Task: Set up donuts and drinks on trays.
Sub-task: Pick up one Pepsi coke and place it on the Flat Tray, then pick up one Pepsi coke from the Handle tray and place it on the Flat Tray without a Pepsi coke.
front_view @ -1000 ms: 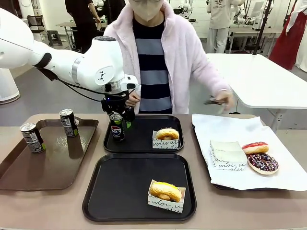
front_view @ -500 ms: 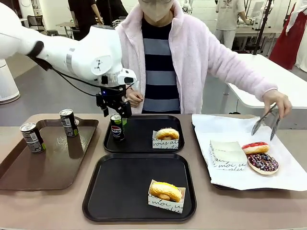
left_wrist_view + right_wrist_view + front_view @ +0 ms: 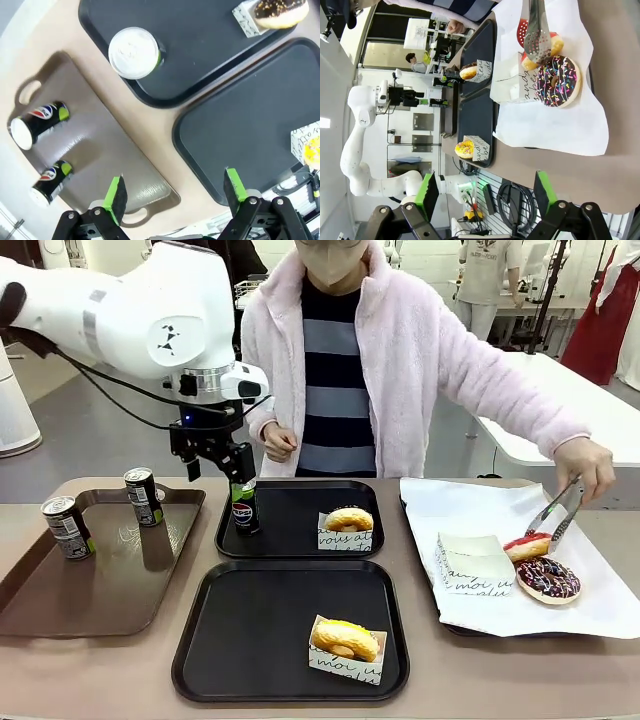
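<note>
Left gripper (image 3: pixel 216 470): risen clear of slim black Pepsi can (image 3: pixel 243 508), fingers spread, empty. Right gripper (image 3: pixel 485 190): likewise spread. Far black square plastic tray (image 3: pixel 295 532): that can, one glazed donut (image 3: pixel 348 519). Near black tray (image 3: pixel 250 630): one glazed donut (image 3: pixel 345 638).

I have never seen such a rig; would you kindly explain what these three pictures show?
Two white robot arms share a table with a person. One picture looks across the table from between the arms; the others come from cameras on each wrist, looking along that claw's fingers. The left claw hangs open and empty near a can on the far black tray. The right claw is open and empty. The near black tray has a yellow donut, the far one a chocolate-topped donut; the brown tray has two cans. The person's hand holds tongs at the red donut, beside a chocolate donut.
</note>
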`<state>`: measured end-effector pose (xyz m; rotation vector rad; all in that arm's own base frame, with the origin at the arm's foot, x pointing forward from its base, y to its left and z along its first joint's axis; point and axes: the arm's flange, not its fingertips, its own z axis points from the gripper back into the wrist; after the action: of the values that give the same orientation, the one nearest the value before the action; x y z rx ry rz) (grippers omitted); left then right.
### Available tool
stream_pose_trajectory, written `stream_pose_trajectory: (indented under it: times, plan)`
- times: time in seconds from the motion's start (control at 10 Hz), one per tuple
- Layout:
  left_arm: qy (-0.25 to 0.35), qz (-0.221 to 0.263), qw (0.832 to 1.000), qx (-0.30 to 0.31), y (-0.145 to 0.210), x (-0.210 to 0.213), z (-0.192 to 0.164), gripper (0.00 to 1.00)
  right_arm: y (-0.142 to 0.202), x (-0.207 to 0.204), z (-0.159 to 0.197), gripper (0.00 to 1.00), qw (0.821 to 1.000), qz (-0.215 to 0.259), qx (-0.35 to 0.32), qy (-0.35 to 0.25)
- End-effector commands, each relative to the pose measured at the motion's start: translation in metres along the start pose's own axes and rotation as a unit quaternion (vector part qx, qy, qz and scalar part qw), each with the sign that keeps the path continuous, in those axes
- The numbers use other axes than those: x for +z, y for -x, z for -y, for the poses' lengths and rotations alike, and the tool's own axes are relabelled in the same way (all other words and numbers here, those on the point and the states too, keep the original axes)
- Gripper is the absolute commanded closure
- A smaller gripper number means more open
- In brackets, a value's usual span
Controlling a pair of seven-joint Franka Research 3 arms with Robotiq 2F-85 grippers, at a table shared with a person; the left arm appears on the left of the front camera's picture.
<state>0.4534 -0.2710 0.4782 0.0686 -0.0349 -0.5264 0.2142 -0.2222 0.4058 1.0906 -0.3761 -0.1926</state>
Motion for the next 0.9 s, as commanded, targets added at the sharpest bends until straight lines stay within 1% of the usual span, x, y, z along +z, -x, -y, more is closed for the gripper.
stream_pose_trajectory:
  times: [0.0,0.6,0.7,0.8]
  plan:
    - [-0.009,0.003,1.0,-0.014,-0.011,0.001,0.001,0.0,-0.001,0.0,0.002,0.0,1.0,0.003,0.006,-0.008]
    - [-0.002,0.001,1.0,-0.007,-0.008,-0.001,0.002,0.0,-0.001,0.0,0.002,0.0,1.0,0.003,0.006,-0.008]
    - [-0.009,0.019,0.999,0.043,0.006,0.001,-0.029,0.0,-0.001,0.0,0.002,0.0,1.0,0.003,0.006,-0.008]
    - [0.007,0.025,0.996,0.083,0.018,0.006,-0.074,0.0,-0.001,0.0,0.002,0.0,1.0,0.003,0.006,-0.008]
